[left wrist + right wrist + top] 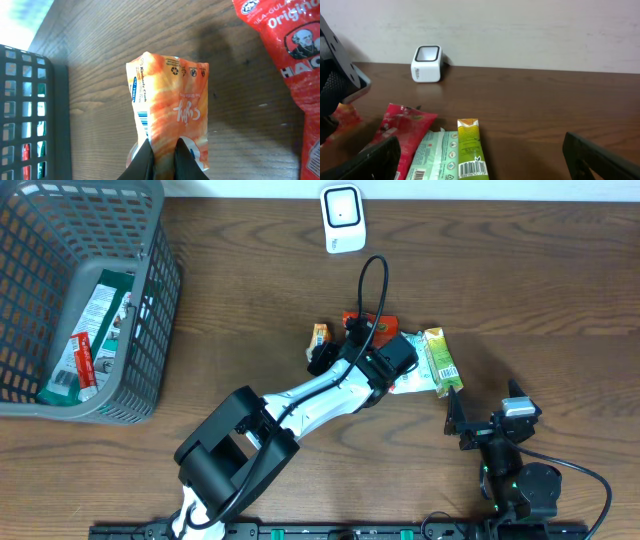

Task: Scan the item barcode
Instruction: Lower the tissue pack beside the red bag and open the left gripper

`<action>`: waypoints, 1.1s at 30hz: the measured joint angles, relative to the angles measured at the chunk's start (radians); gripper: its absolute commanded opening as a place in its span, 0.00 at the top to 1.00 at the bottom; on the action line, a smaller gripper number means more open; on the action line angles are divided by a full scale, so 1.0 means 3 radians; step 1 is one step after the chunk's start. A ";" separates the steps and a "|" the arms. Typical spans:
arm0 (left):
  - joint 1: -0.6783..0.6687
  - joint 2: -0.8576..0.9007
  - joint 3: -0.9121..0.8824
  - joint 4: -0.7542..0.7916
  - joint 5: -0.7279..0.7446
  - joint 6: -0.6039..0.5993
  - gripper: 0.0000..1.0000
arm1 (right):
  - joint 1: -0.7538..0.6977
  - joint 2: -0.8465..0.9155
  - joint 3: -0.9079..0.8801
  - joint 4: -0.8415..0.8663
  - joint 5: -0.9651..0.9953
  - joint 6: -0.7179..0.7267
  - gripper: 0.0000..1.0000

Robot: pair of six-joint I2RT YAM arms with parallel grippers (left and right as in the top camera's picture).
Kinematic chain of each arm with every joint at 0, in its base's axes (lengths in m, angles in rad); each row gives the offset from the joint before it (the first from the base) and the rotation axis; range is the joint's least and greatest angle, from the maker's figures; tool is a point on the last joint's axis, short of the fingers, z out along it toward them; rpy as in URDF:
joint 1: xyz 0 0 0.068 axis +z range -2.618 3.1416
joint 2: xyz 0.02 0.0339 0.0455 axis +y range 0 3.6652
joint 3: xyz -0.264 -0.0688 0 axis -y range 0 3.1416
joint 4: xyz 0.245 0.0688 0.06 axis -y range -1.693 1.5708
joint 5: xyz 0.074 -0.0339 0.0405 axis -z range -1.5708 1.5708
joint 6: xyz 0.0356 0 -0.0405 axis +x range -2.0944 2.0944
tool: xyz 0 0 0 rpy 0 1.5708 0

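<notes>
Overhead view: brown wooden desk (500, 260). Item 1, the scanner (342, 218): a small white box at the far edge, well apart from everything else. Item 2, the orange packet (172, 110): near the desk's middle, on the left end of a loose cluster of packets, barcode strip (142, 120) along its left side in the left wrist view. The left claw (164, 150) is pinched narrow on the packet's near end, both fingers pressed against the wrapper; whether the packet is off the desk cannot be told. Item 3, the red packet (295, 65): just beside the orange one, to its right. Item 4, a pale mint packet (437, 155), and item 5, a green packet (470, 147): side by side on the right of the cluster, each with a barcode facing up. The right claw (485, 418): spread wide, holding nothing, near the green packet. Item 6, a grey mesh basket (150, 300): far left, with several packets inside.
</notes>
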 measured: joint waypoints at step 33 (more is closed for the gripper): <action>-0.0009 0.0355 0.0000 0.0097 -0.0127 0.0017 0.71 | 0.0000 0.0000 0.0000 0.0000 0.0001 -0.0001 0.01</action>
